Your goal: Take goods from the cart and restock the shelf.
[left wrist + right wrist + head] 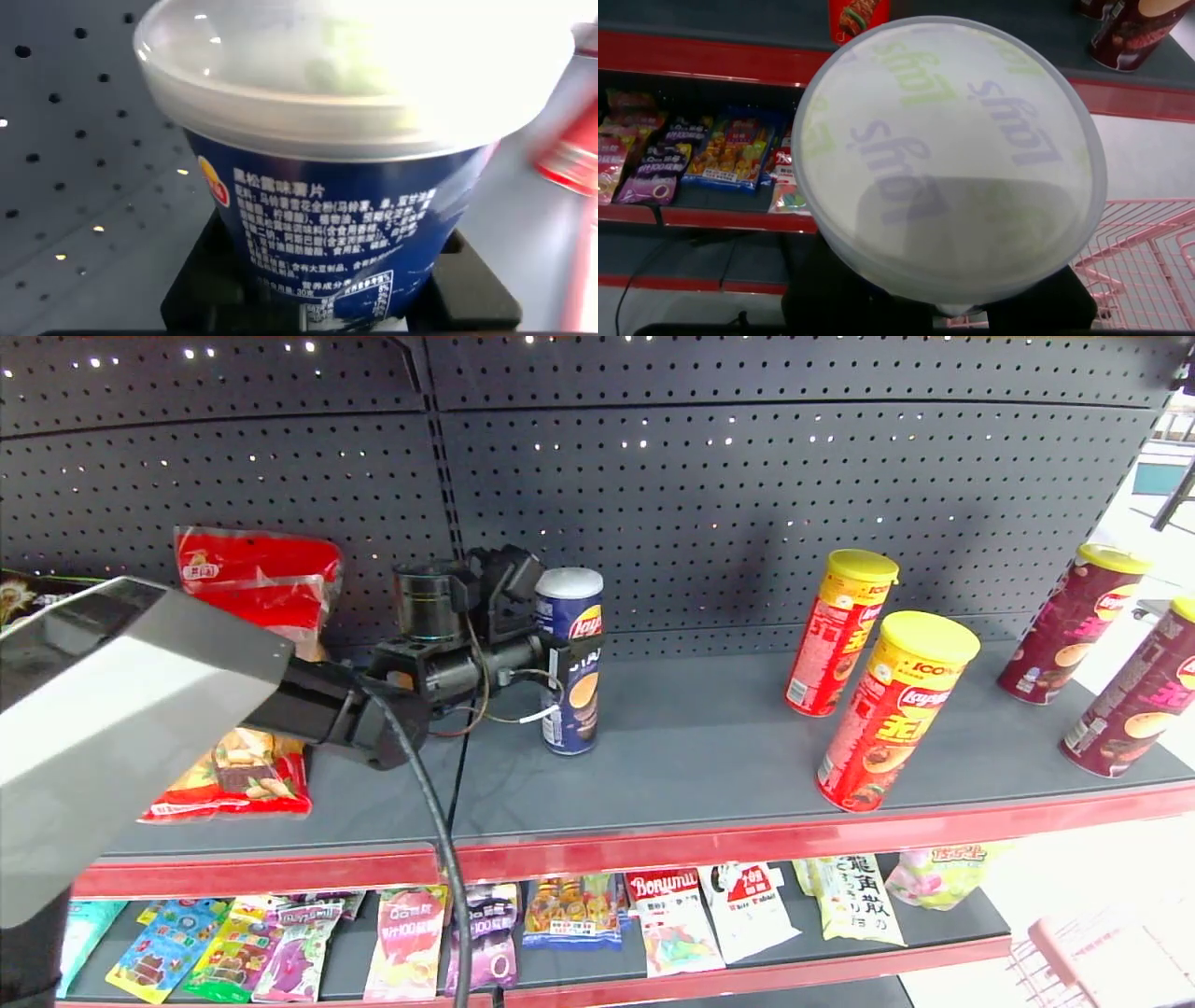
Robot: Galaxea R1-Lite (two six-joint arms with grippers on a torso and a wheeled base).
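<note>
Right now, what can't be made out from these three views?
- Right wrist view: the pale-lidded can in the right jaws: its own lid hides body and label.
- Left wrist view: the blue can loses its base to the picture edge.
- Head view: the pink cart is cut by the corner; contents unseen.
- Head view: the outermost maroon can is cropped at the right edge.

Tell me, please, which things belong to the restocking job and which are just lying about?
Job: blue chip can in left gripper; clear-lidded can in right gripper; pink cart; shelf.
Lying about: red chip cans; maroon chip cans; red snack bags; candy packets.
</note>
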